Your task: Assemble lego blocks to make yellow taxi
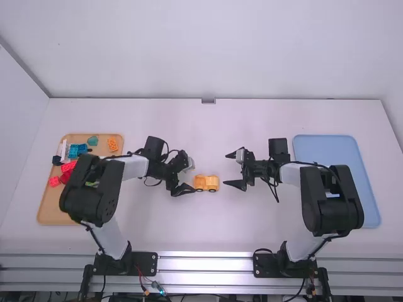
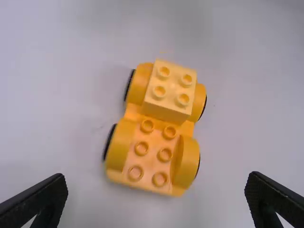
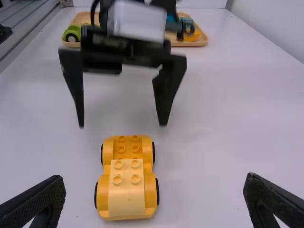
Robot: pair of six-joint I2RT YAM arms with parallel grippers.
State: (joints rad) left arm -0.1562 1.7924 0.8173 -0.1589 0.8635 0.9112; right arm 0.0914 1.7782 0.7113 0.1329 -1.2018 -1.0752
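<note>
In the high view I'm seeing the yellow car (image 1: 206, 183) lying on the table between my two claws, just off the mouth of the left claw (image 1: 192, 178) and almost as near the right claw (image 1: 225, 170); its long axis is running roughly from one claw toward the other. In the left wrist view I'm holding the left claw wide and empty, and the car is sitting ahead of the gap, roughly central, its length pointing away at a slight slant. The open studs are facing me at the near end, while the pale yellow block (image 2: 170, 90) is standing on the far end, toward the right claw. In the right wrist view the right claw is also gaping with nothing in it; the car is resting ahead of it, pale block end first, but sitting off-centre toward the finger nearer the arm bases. I'm judging the left claw nearer and better lined up, so its fingers are suiting a grip across the car's width; the right claw is needing a sideways shift first.
</note>
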